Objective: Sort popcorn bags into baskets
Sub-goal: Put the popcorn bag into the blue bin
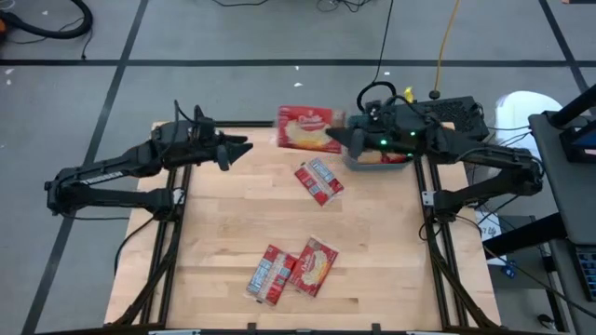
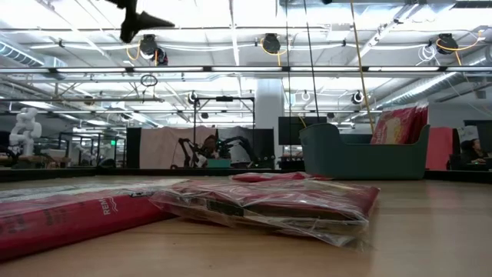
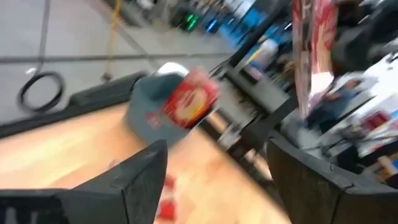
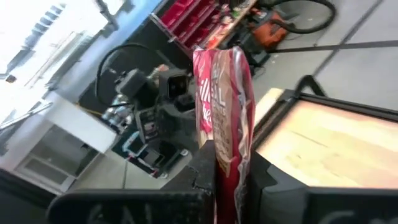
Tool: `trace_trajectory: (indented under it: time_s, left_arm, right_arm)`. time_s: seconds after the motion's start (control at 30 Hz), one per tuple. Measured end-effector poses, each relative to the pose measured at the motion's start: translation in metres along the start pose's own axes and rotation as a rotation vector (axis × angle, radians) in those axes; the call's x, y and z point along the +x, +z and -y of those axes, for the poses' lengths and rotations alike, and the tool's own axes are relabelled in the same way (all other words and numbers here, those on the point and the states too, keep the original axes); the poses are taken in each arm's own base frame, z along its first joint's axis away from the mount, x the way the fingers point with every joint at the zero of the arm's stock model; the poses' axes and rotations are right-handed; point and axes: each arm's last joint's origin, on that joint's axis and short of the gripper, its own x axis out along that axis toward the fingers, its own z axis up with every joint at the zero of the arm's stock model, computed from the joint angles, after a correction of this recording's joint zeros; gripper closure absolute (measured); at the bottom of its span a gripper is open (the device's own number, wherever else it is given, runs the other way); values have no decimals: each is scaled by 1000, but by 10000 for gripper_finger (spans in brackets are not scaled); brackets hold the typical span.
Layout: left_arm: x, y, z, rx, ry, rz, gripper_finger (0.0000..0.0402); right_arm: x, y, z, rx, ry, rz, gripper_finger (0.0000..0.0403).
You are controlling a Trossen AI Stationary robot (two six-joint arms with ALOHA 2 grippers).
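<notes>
Red popcorn bag [image 1: 304, 128] pinched in right hand [image 1: 337, 138] beside teal basket [image 2: 361, 152], left hand [image 1: 244, 148] open, empty.

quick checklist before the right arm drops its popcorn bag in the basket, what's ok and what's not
1. Right gripper shut on the held popcorn bag: ok, the fingers pinch its edge.
2. Held bag over the teal basket: not ok, it hangs beside the basket toward the table's middle.
3. Left gripper clear of the handover: ok, it is open, empty and apart from the bag.
4. Room in the basket: cannot tell, the right arm covers most of it; at least one red packet shows inside.
5. Bags left on the table: not ok, three loose bags remain.
</notes>
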Motion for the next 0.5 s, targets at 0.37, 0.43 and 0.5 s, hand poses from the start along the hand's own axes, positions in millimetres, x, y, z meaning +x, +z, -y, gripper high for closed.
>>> trace_trajectory:
  time_s: [0.37, 0.43, 0.5]
  left_arm:
    - [7, -21, -15, 5, 154, -207, 171]
    - [11, -23, -17, 6, 167, -226, 177]
    - [15, -26, -19, 7, 186, -250, 181]
  right_arm:
    - [-42, 24, 30, 20, -210, 16, 385]
    - [-47, 29, 38, 25, -263, 24, 385]
    - [-51, 33, 45, 23, -308, 33, 385]
